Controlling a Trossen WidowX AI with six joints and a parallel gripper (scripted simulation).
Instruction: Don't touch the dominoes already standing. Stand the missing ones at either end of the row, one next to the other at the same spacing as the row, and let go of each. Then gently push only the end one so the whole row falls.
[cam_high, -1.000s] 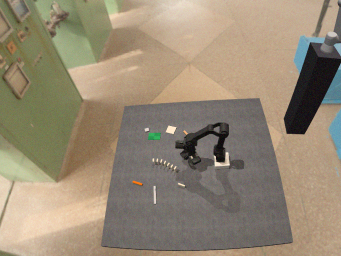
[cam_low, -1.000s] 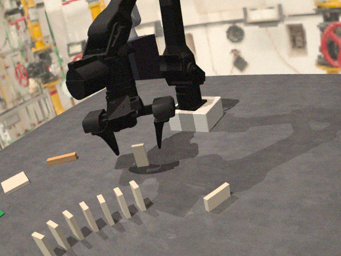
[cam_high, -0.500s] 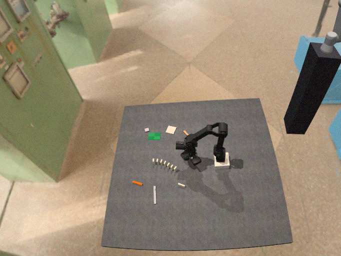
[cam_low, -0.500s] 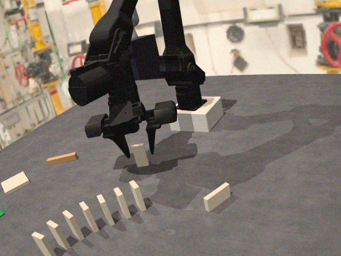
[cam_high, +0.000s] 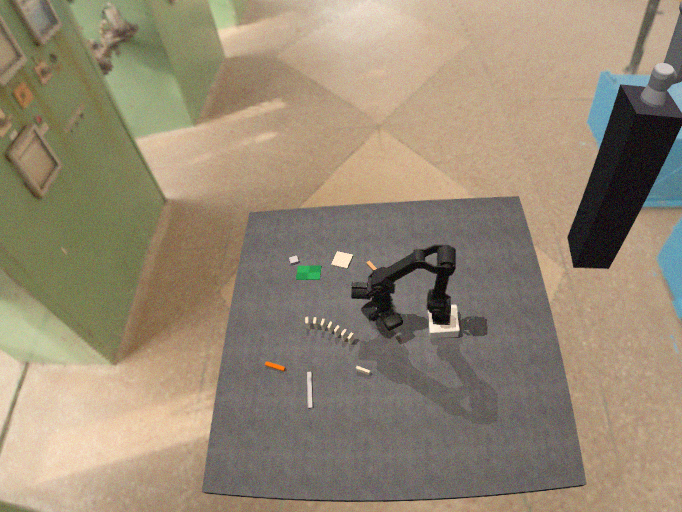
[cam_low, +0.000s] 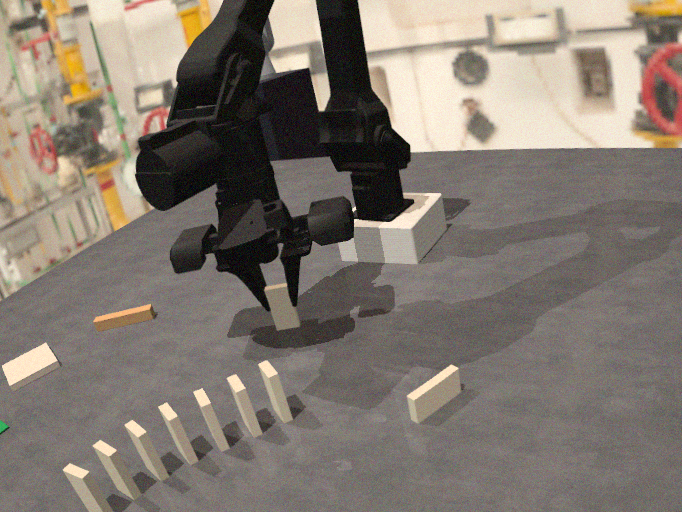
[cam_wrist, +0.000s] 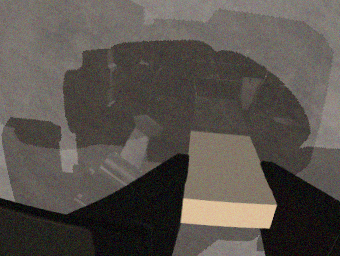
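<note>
My gripper (cam_low: 281, 306) (cam_wrist: 223, 170) is shut on a cream domino (cam_low: 285, 318) (cam_wrist: 227, 182), which stands upright between the fingertips. Its foot is at or barely above the table; I cannot tell which. Several cream dominoes stand in a slightly curved row; the row's end domino nearest my gripper (cam_low: 277, 392) (cam_high: 350, 337) is upright, in front of the held one in the exterior view. Another loose domino (cam_high: 363, 369) (cam_low: 435, 394) lies on its long narrow side, off that same end of the row. In the top view the arm hides the fingertips and held domino.
An orange bar (cam_high: 274, 365) and a white bar (cam_high: 309, 389) lie on the row's other side from a green patch (cam_high: 309, 272), a cream block (cam_high: 342, 259) (cam_low: 30, 364), a small pale block (cam_high: 293, 259) and a light orange bar (cam_high: 371, 265) (cam_low: 124, 316). The arm's white base (cam_high: 444, 329) (cam_low: 399, 242) stands behind.
</note>
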